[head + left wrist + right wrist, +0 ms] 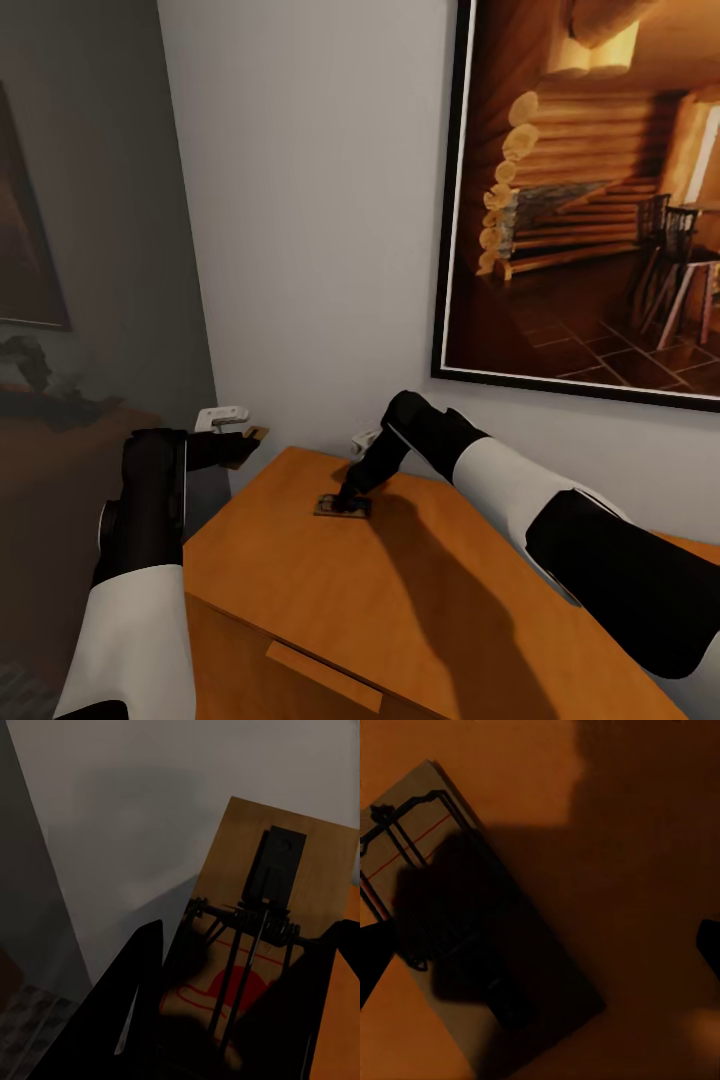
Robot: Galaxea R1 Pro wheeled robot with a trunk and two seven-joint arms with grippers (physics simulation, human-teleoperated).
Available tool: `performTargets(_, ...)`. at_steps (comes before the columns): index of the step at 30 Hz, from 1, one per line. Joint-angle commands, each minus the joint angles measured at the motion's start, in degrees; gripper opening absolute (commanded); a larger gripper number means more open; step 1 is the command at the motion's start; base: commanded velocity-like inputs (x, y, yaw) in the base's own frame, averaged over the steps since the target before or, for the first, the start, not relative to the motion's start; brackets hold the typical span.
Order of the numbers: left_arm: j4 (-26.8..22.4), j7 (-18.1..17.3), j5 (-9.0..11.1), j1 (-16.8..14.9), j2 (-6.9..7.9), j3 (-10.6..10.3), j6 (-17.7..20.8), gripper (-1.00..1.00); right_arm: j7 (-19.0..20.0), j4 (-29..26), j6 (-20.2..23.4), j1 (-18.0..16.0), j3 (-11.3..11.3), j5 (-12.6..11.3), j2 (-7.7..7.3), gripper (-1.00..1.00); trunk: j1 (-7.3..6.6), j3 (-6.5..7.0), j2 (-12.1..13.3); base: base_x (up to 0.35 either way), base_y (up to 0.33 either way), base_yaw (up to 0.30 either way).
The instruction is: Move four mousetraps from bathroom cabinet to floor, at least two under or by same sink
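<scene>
A tan mousetrap (342, 507) with a wire bar lies flat on an orange wooden cabinet top (300, 580). My right gripper (349, 497) hangs straight over it and is open. In the right wrist view the mousetrap (427, 832) lies in shadow, more toward one of the two widely spread fingertips (371, 952). My left gripper (245, 438) is off the cabinet's far left corner, close to the wall, shut on a second mousetrap (256, 434). The left wrist view has that mousetrap (232, 847) clamped between the black fingers (127, 1012). The sink is out of view.
A large framed picture (590, 190) of a log room hangs on the white wall behind the cabinet. A drawer handle (320, 675) juts from the cabinet front. A dim side room (60, 300) lies to the left. A patch of tiled floor (26, 1020) is in the left wrist view.
</scene>
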Motion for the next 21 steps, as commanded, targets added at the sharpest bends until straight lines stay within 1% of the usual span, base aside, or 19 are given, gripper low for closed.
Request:
performTargets(1,-0.06,-0.57,-0.61,-0.08,-0.05,0.13,0.12,-1.0,-0.18,-0.02,0.51,0.1,0.3,-1.14,0.0,1.0,0.01,-0.09,-0.02,0.0,0.0,0.0)
performTargets(17,-0.06,-0.57,-0.69,-0.08,-0.08,0.13,0.12,-1.0,0.23,-0.4,0.11,-0.07,0.28,-1.4,0.0,1.0,0.01,-0.09,-0.02,0.0,0.0,0.0)
performTargets(21,-0.06,-0.57,-0.7,-0.08,-0.09,0.13,0.12,-1.0,0.28,-1.99,0.28,-0.08,0.26,-1.45,0.0,1.0,0.01,-0.09,-0.02,0.0,0.0,0.0)
